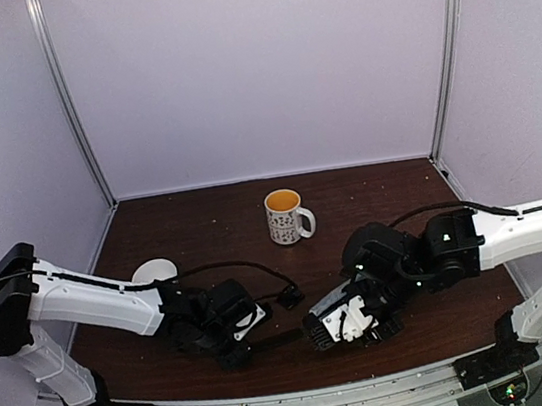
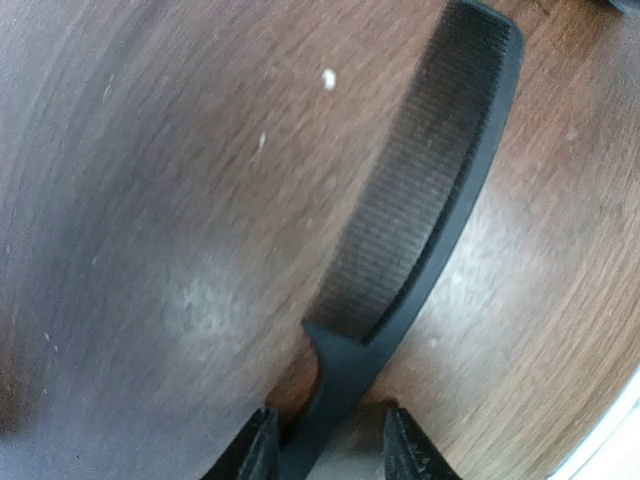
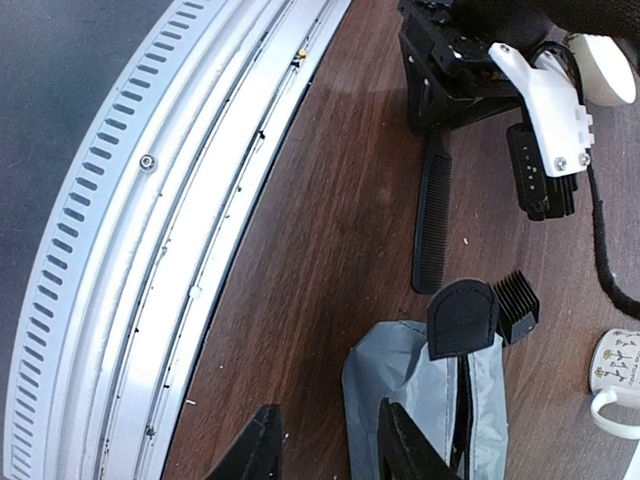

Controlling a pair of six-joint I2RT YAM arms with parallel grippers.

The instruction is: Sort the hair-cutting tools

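We saw our left gripper [image 2: 325,440] closing on the black comb's handle, just beside the grey pouch [image 3: 425,400], where our right gripper's [image 3: 325,445] jaws stood spread.

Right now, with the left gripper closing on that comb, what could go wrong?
The left gripper is closing on only the narrow handle end of the thin flat black comb, so it may pivot or slip when lifted. The right gripper sits at the grey zip pouch, close to the left arm; the two could collide.
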